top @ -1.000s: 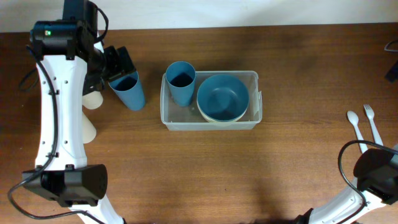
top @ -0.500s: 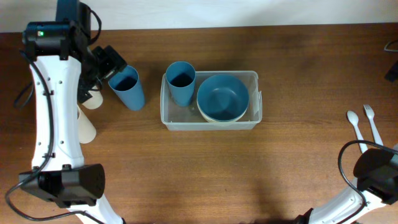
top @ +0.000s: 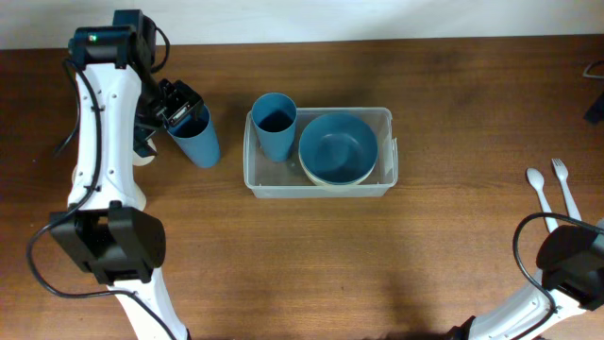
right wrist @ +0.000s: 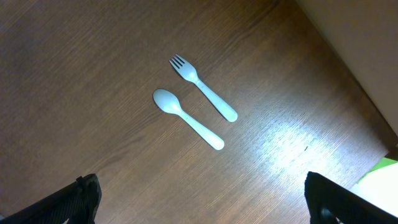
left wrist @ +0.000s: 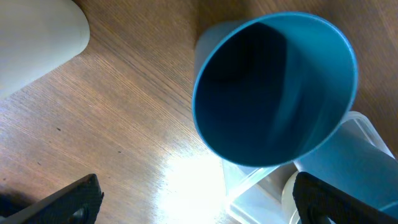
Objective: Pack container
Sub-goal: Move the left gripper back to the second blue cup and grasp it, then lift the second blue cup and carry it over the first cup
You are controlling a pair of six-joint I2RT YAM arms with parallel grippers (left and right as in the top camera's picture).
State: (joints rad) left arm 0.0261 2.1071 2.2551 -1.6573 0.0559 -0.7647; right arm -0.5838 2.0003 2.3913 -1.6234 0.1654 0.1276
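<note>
While the container (top: pixel 319 192), holding a bowl (top: pixel 338 146) and packed cup (top: pixel 275 123), sits by the far edge of the table (top: pixel 377 274), the left gripper (top: pixel 179 102) gapes empty over a loose cup (top: pixel 195 142); the right gripper (right wrist: pixel 202 208) gapes empty near spoon (right wrist: pixel 186 118) and fork (right wrist: pixel 204 95).

My overhead camera looks down on part of the tabletop (top: pixel 283 264). The left wrist view sits close above the cup (left wrist: pixel 273 87) beside the container (top: pixel 321 191). The right wrist view looks down from higher at the fork (right wrist: pixel 202 87) and spoon (right wrist: pixel 186 118), which the overhead view shows at its right edge.
</note>
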